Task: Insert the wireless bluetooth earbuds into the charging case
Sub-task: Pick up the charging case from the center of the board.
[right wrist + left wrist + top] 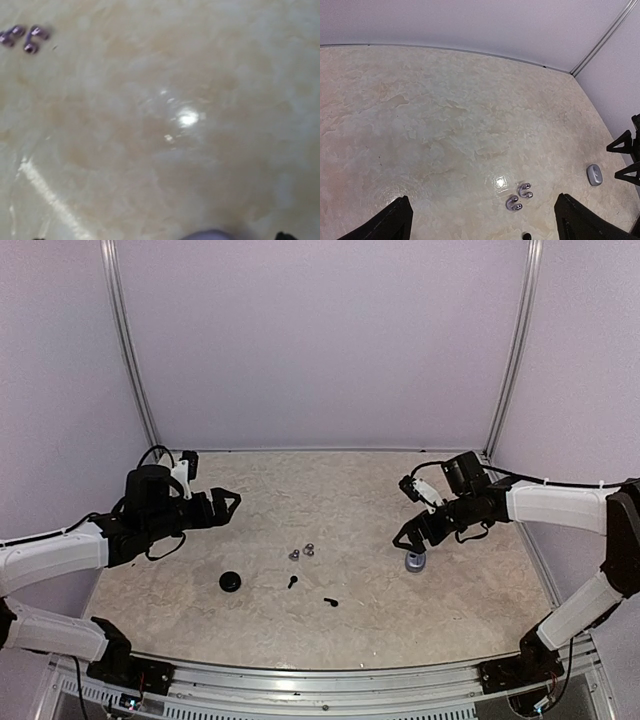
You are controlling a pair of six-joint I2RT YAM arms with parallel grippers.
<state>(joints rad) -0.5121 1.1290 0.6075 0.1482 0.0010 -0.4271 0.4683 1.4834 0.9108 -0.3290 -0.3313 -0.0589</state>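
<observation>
A pale, marbled beige tabletop (360, 490) fills a small booth closed in by plain lilac-white walls (320, 340), with thin metal rails (133, 350) running up the back corners and a slotted metal frame (330, 680) along the bottom edge. Two white-and-black arms reach in from the lower corners. At centre left the left fingers (231, 500) hang spread wide and released over bare surface, grasping nothing. At centre right the right fingers (408, 538) are likewise spread and empty, poised just above a grey round case (415, 562) lying on the tabletop. Near the middle of the frame two silvery earbuds (302, 552) lie just beside each other. Slightly below them two black earbuds (292, 582) with short stems lie apart from one another, the second (330, 601) further to the lower right. A black round case (231, 582) sits on its own at lower left. In the blurred right wrist view, overhead light glints off the glossy surface.
</observation>
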